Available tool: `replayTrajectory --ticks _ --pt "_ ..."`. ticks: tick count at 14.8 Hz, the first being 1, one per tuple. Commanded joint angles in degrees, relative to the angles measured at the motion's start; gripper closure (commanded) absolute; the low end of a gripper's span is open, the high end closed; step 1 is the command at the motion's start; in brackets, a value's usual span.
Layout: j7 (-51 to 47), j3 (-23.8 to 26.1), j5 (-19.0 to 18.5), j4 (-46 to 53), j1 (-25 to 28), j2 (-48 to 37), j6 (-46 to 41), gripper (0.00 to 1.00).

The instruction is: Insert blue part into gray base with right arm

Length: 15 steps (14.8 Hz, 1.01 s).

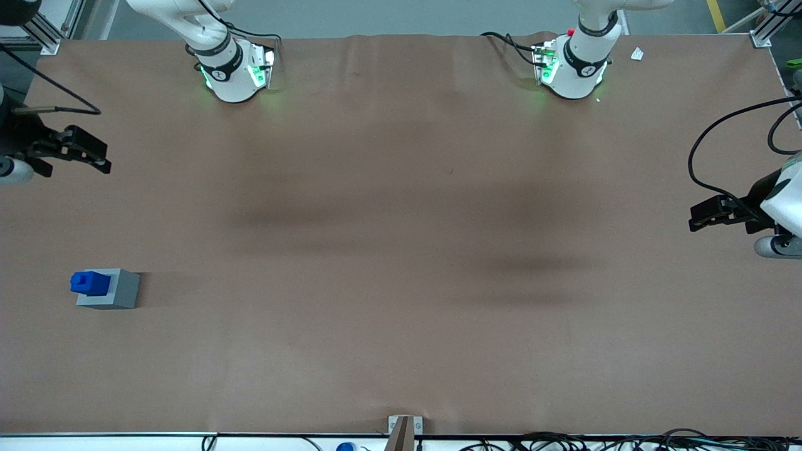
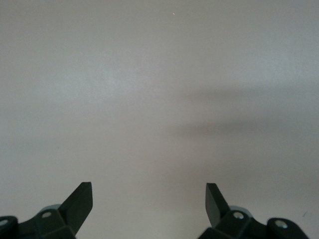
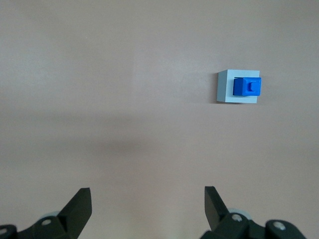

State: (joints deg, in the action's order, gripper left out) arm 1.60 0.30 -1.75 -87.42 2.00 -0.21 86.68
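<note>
The blue part (image 1: 87,282) sits on top of the gray base (image 1: 109,289), at the working arm's end of the counter (image 1: 401,250) and nearer to the front camera than the gripper; in the wrist view the blue part (image 3: 246,87) rests within the top face of the gray base (image 3: 238,86), shifted toward one edge. Its long axis seems to lie level, along the counter's length, with the small raised step at the outer end. Judging from this, the insertion looks already done, or nearly; whether it is fully seated I cannot tell. The gripper (image 1: 78,150) hangs well apart, fingers (image 3: 77,209) spread open and empty; the next move probably calls only for checking the seating.
</note>
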Motion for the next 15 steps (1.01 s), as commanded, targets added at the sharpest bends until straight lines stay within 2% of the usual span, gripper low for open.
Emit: replayTrajectory --ticks 1,3,7,10,12,15 --pt "-0.20 1.63 -0.72 -3.81 -3.22 -3.75 0.16 0.00" --pt "-0.19 1.29 -0.45 -4.86 -3.15 -5.06 0.59 0.00" --pt "1.91 -5.74 0.69 -4.34 1.60 -5.07 0.34 0.00" --pt "2.62 -6.10 0.95 -3.73 1.87 -4.98 0.51 0.00" --pt "2.53 -6.19 3.05 -3.29 1.69 -4.89 0.69 0.00" --pt "2.18 -6.19 3.50 -2.58 1.25 -4.80 0.34 0.00"
